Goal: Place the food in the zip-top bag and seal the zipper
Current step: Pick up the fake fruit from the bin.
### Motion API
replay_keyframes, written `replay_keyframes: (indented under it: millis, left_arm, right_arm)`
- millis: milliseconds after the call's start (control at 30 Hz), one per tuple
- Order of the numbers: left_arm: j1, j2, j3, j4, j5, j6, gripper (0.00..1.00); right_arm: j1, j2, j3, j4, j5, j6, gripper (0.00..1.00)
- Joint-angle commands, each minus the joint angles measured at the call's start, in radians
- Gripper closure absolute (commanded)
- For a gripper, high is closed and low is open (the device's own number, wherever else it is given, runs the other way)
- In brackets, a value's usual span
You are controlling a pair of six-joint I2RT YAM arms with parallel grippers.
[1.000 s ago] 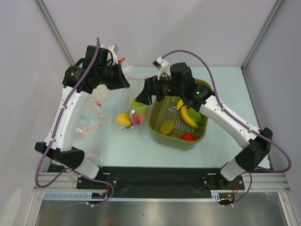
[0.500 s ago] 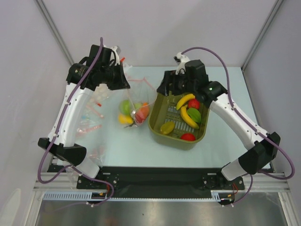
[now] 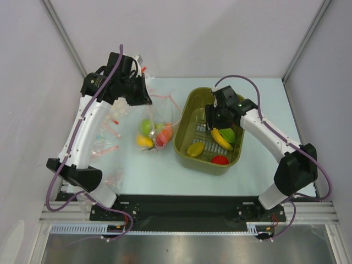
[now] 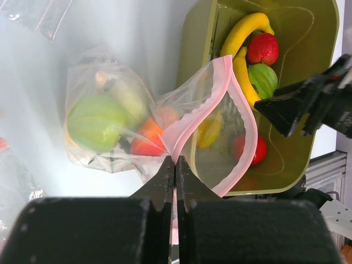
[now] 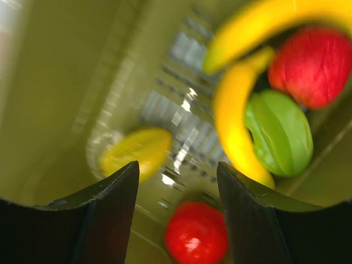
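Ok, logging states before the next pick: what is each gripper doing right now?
Left gripper: jaws shut on the zipper of the zip-top bag.
Right gripper: jaws open, holding nothing, over the tub.

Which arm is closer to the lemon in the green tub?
Right. The right fingers hover over the tub, off to the side of the lemon; the left fingers pinch the pink rim of the bag outside the tub.

left claw (image 4: 175, 166): pinching zipper (image 4: 193, 120) | zip-top bag (image 4: 82, 69): green apple (image 4: 96, 121) inside | tub (image 4: 195, 55): bananas (image 4: 242, 34), tomato (image 4: 263, 48)

The pale table (image 3: 165, 170) bears an olive tub (image 3: 180, 144), zip-top bag (image 3: 157, 129) and spare bags (image 3: 104, 146).
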Motion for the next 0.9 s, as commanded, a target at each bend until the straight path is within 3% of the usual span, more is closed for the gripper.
replay_keyframes:
  millis: [0,533,667,733,867]
  left_arm:
    - [0.000,0.000,0.043,0.034,0.016,0.010,1.00]
    - [0.000,0.015,0.046,0.043,0.020,0.007,1.00]
    - [0.000,0.020,0.053,0.043,0.020,0.006,1.00]
    - [0.000,0.021,0.056,0.043,0.020,0.007,1.00]
    - [0.000,0.024,0.061,0.040,0.017,0.010,1.00]
  right_arm:
    - [-0.008,0.027,-0.037,-0.054,0.076,-0.047,0.38]
    - [-0.045,0.238,-0.101,0.031,0.050,-0.114,0.40]
    - [-0.045,0.285,-0.094,0.035,0.038,-0.111,0.50]
    - [-0.043,0.291,-0.089,0.044,0.004,-0.108,0.49]
    - [-0.042,0.320,-0.052,0.012,0.087,-0.111,0.36]
